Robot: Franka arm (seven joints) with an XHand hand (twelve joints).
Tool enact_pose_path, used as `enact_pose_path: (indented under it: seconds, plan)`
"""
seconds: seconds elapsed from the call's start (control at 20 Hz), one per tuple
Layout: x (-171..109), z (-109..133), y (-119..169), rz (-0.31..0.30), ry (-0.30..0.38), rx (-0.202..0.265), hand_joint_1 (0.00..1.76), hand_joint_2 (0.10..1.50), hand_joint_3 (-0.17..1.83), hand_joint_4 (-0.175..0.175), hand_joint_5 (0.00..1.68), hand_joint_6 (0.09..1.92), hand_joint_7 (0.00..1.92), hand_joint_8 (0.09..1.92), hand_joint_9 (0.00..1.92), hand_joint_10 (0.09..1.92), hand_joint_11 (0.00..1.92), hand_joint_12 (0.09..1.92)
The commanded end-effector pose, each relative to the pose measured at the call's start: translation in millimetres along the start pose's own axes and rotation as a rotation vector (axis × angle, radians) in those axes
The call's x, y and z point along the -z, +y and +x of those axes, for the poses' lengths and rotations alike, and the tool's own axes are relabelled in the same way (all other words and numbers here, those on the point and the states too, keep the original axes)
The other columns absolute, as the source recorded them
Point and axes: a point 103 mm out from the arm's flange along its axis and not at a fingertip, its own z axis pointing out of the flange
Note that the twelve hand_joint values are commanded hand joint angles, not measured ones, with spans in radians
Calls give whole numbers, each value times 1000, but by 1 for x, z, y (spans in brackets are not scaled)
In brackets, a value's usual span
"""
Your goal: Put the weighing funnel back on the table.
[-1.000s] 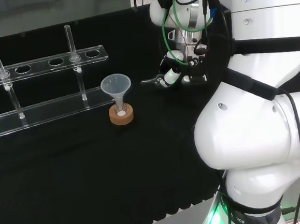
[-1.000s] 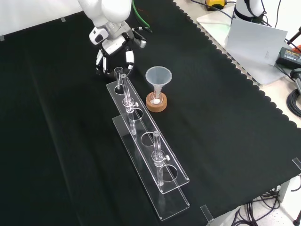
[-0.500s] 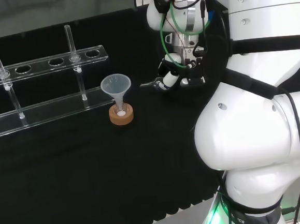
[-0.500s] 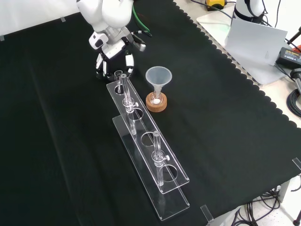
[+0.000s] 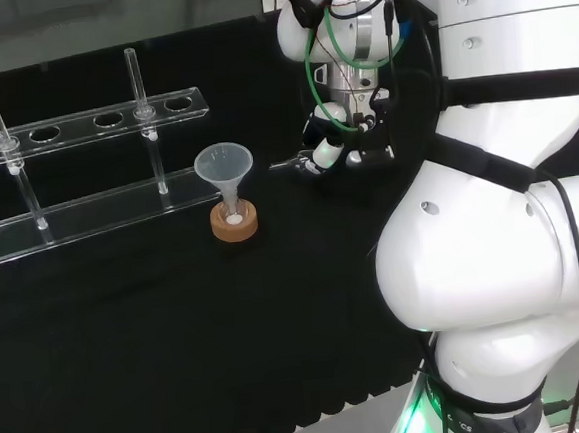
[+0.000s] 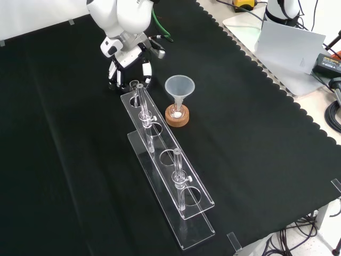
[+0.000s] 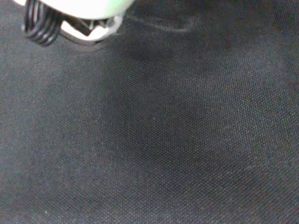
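Note:
In the head view the hand [image 5: 336, 149] hangs low over the cloth, to the right of the big funnel [image 5: 225, 169]. Its fingers are curled round a small clear piece, the weighing funnel [image 5: 292, 161], whose thin end sticks out to the left. In the front view the hand [image 6: 128, 70] is at the rack's far end, with the weighing funnel [image 6: 158, 51] jutting out toward the rack. The wrist view looks onto black cloth from close up, with a blurred white part of the hand [image 7: 79, 7] and a faint clear outline that I cannot identify.
The big funnel [image 6: 179, 87] stands in a small flask on a cork ring [image 6: 177, 117]. A clear test tube rack [image 6: 170, 176] with two tubes runs toward the front view's near edge. A grey box [image 6: 290, 40] lies off the cloth.
In the head view the hand and wrist have drifted a little to the left, still holding the weighing funnel. Nothing on the cloth has moved.

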Motion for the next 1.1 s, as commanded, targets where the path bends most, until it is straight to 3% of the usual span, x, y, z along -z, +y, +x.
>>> enact_pose_path:
  seconds: [0.05, 0.25, 0.45, 0.5, 0.7, 0.8, 0.95, 1.1]
  plan:
    - [3, 1, 0, -4, -28, -1, 1119, 632, 730, 175, 1235, 773, 427, 650, 735, 502, 560, 1250]
    - [3, 1, 0, -2, -39, -1, 1114, 655, 696, 175, 1221, 778, 429, 651, 736, 502, 563, 1250]
    - [4, 3, 0, 1, -59, 3, 1080, 846, 380, 175, 1139, 801, 417, 663, 727, 513, 556, 1257]
    - [5, 3, 0, 9, -64, 3, 1063, 836, 354, 151, 1066, 768, 411, 658, 718, 514, 534, 1264]
    - [2, 6, 0, 45, -105, 14, 1024, 659, 615, 60, 770, 713, 340, 667, 609, 553, 414, 1292]
    - [3, 7, 0, 58, -119, 12, 1015, 627, 665, 32, 641, 686, 305, 669, 563, 564, 385, 1297]
    - [6, 6, -1, 90, -107, 4, 992, 599, 695, -9, 403, 471, 208, 682, 471, 608, 332, 1328]
    - [10, 6, -4, 99, -101, 10, 967, 588, 702, -21, 346, 264, 130, 690, 392, 658, 294, 1342]
